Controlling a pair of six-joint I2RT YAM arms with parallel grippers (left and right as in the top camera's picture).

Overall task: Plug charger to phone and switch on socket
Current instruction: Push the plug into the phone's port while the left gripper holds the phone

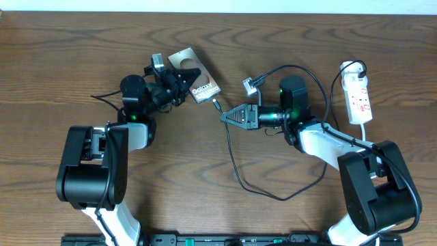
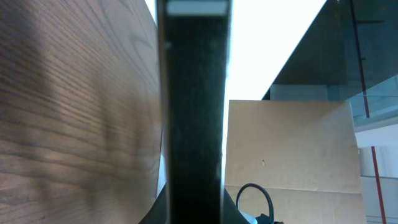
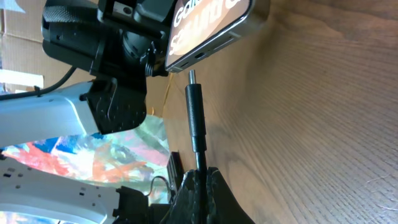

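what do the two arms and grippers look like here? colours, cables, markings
Both arms match: bulky black joint housings joined by white links, on the left arm and right arm. A green light glows near each wrist. The left gripper and right gripper are black; the right one tapers to a wedge. A thin black cable loops above the right wrist.

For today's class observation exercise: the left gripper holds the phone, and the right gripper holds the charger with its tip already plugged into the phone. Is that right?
Not quite. The charger is not plugged in yet: the right wrist view shows its tip just short of the phone. The rest holds.
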